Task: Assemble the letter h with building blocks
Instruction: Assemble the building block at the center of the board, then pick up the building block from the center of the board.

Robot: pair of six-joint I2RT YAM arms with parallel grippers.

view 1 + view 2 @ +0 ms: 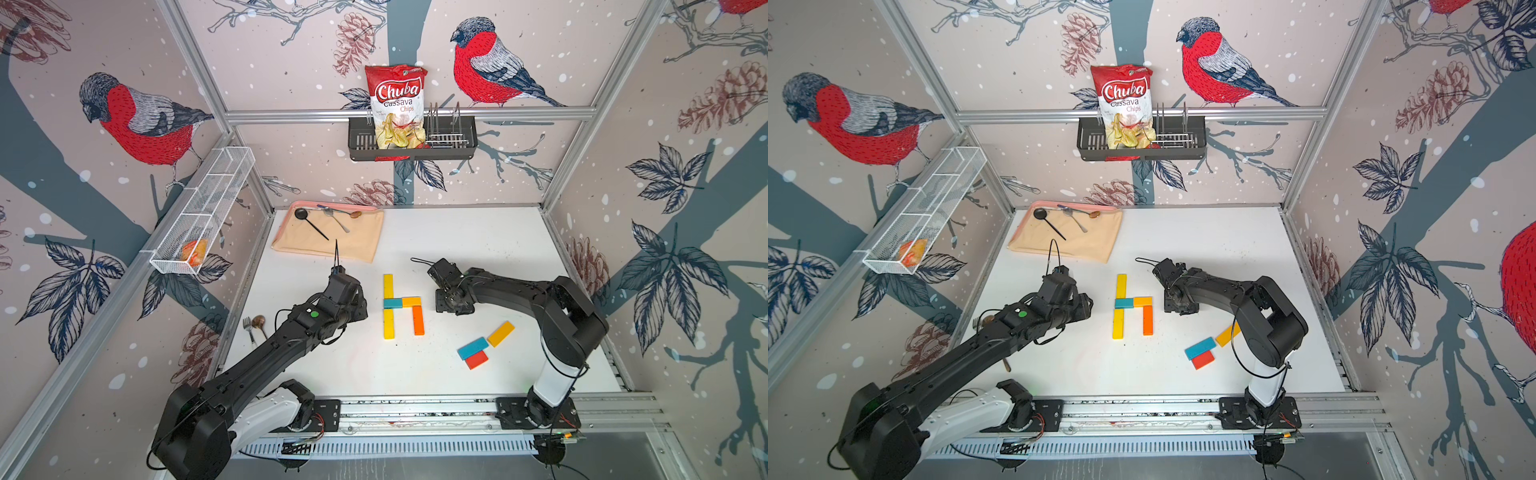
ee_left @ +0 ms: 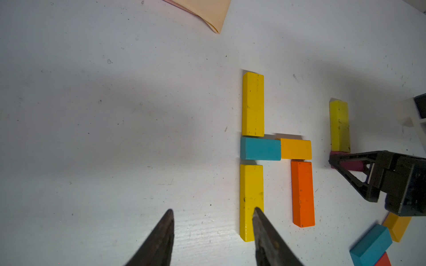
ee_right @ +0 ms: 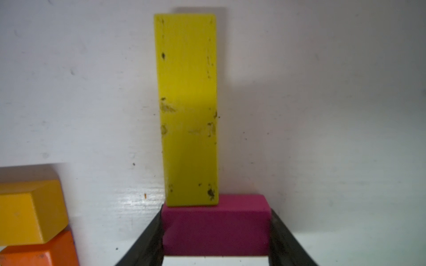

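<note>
Now my right gripper is opening around the magenta block; my left gripper stands half open, empty.

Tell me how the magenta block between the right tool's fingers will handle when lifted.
The matte magenta rectangular block looks solid and rigid, so it should not flex. Its flat sides meet the fingers of the right tool squarely, so it likely won't roll or twist. The yellow-green plank touching its edge may get nudged.
</note>
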